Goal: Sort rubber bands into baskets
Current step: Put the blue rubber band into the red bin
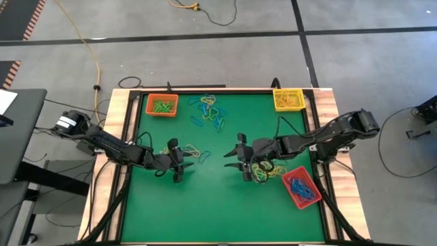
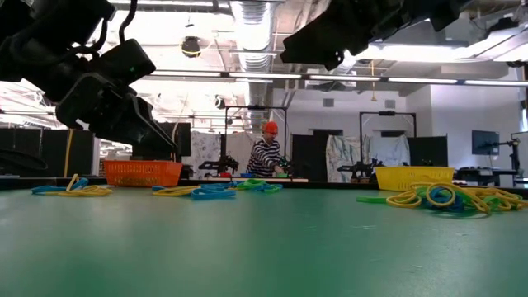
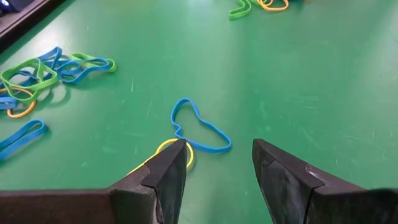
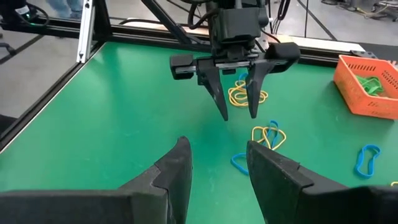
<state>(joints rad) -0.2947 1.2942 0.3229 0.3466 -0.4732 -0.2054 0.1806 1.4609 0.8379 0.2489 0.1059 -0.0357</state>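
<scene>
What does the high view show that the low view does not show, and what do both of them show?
Only the high view shows the red basket with blue bands. Only the low view shows a person in the room behind. Both show the orange basket, the yellow basket and loose rubber bands.

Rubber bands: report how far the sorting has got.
Partly done. The orange basket holds green bands, the yellow basket yellow ones, the red basket blue ones. In hand: nothing; the left gripper and right gripper hover open and empty mid-table. Left: loose rubber bands near the far edge, plus a pile under the right arm.
</scene>
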